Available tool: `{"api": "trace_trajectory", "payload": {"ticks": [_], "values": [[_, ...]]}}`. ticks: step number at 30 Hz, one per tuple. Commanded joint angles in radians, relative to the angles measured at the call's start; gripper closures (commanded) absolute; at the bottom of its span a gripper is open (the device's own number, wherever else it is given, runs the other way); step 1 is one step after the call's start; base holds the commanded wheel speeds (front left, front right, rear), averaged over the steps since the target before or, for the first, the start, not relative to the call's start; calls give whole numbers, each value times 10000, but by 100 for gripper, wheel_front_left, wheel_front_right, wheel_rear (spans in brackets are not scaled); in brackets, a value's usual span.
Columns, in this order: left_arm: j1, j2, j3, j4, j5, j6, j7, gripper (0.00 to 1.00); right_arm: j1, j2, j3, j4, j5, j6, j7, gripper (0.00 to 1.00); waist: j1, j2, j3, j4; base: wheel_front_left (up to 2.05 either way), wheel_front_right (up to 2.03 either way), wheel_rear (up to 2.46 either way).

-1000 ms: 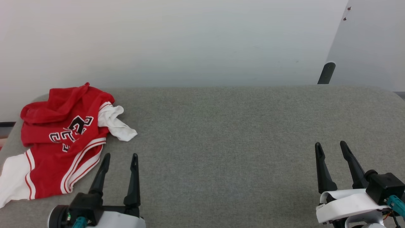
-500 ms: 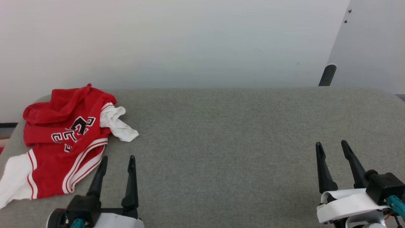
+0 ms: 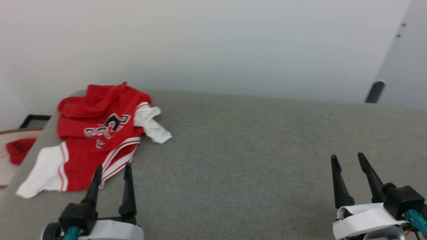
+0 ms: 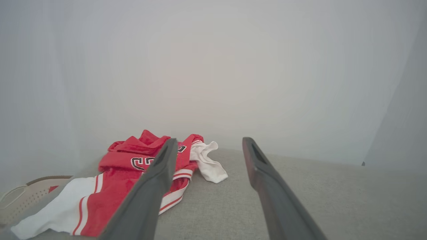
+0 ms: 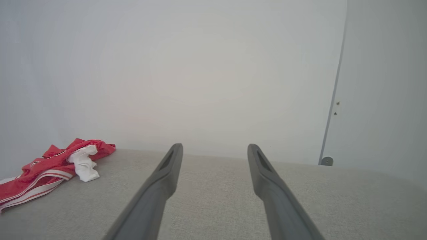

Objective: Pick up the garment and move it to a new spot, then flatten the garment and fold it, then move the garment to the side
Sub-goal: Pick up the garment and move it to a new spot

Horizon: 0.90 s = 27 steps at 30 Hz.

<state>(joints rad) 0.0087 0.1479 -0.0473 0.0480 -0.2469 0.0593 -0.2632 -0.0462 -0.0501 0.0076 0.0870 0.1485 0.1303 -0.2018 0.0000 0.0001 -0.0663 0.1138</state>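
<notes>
Left end effector (image 3: 112, 166) hangs over the desk's (image 3: 233, 150) near-left part, fingers spread apart & empty; tips well above the desk, not touching the garment (image 3: 96, 133). Right end effector (image 3: 347, 156) is at the desk's near-right, fingers likewise apart, nothing btwn them. The garment – red w/ white sleeves, black lettering facing up – lies crumpled on the desk's far-left corner, one white sleeve reaching the desk's left edge
</notes>
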Motion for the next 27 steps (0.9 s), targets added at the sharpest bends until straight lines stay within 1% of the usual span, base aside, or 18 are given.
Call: {"api": "trace_trajectory", "payload": {"ticks": [1,4,8,11,14,20,22,25,26,27], "values": [[-79,78,69,40,-53,41,19,0,131,-5,48,-26,52,8,7,0,0,-1,-143,730,0,0,0],[-133,179,121,90,-50,88,76,0,117,-2,214,22,126,8,6,0,0,-1,-208,1283,0,0,0],[-87,302,299,22,-145,161,159,0,-25,-6,488,123,221,8,-13,0,0,-1,-273,1836,0,0,0],[-54,400,395,-59,-270,169,299,0,-100,-6,584,221,335,8,-58,0,0,-1,-303,2135,0,0,0],[-58,398,449,-163,-401,156,424,0,-124,-5,604,289,377,8,-91,0,0,-1,-286,2290,0,0,0],[-496,589,450,-350,-717,-38,1009,0,-195,-9,609,262,256,8,-35,0,0,-1,-2,2213,0,0,0],[-778,685,548,-336,-985,-150,1332,0,-230,-6,583,204,194,8,22,0,0,-1,188,2069,0,0,0],[-1425,942,792,-357,-1494,-380,1915,0,-477,-8,669,2,20,8,160,0,0,-1,762,1665,0,0,0],[-1425,942,792,-357,-1494,-380,1915,0,-477,-8,669,2,20,8,160,0,0,-1,762,1665,0,0,0],[-1649,1073,868,-317,-1682,-493,2206,0,-541,-12,686,-61,-36,8,191,0,0,-1,970,1517,0,0,0]]}}
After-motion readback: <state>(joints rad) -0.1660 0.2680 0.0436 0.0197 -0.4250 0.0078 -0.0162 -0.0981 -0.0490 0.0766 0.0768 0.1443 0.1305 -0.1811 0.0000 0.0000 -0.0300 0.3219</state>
